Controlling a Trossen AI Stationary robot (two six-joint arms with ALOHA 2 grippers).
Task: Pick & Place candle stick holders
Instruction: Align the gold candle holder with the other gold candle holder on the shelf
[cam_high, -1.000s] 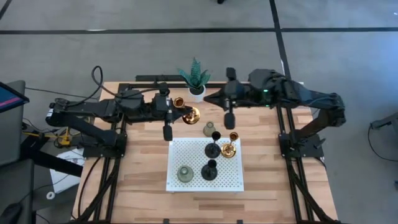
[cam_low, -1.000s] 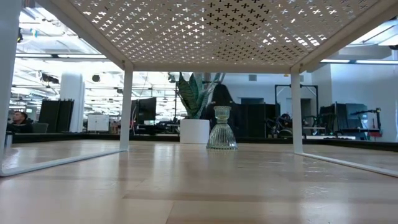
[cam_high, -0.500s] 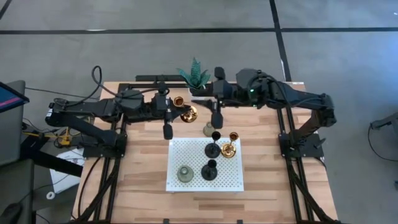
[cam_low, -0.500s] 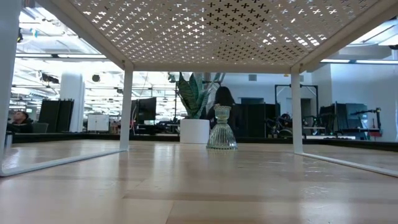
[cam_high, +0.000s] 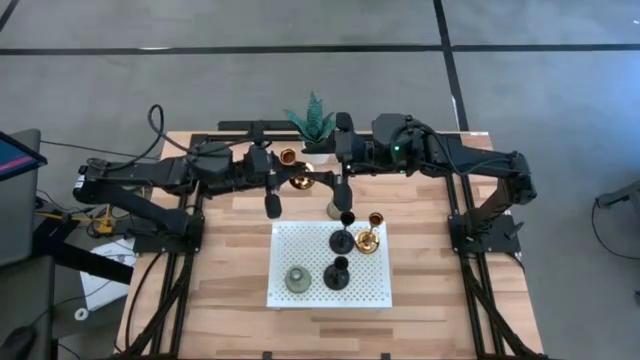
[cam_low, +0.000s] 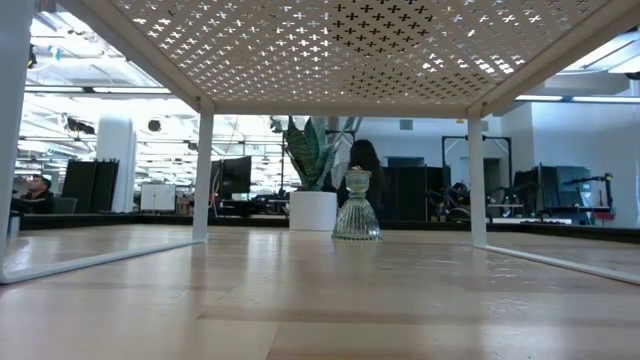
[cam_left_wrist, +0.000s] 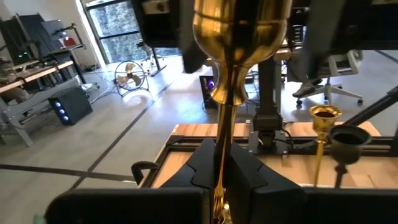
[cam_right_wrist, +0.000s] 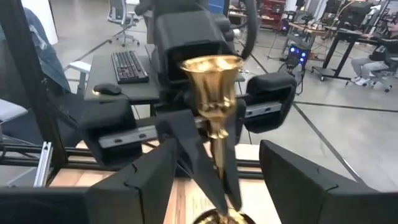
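**Gold holder sitting between two sets of fingers**

Biggest first: the wooden worktop (cam_high: 200, 270) carries a white perforated rack (cam_high: 310, 290) that stands on legs.

The left gripper (cam_left_wrist: 222, 180) has its fingers pinched on the stem of a gold holder (cam_high: 297, 181), which is up off the wood near the back edge. The wrist view shows that stem running straight up between the fingers, cup on top.

The right gripper (cam_right_wrist: 214, 180) faces it from the other side with fingers spread wide, one on each side of the same gold holder and not touching it.

Just beyond both sets of fingers, at the back edge, is a spiky plant (cam_high: 312, 118) in a white pot.

Out in front of the fingers, on the rack: two black holders (cam_high: 343, 238), a second gold one (cam_high: 370, 236) and a grey-green bell (cam_high: 296, 280). The other bell (cam_low: 357, 206) stands on the wood right under the right fingers, just off the rack's back edge.
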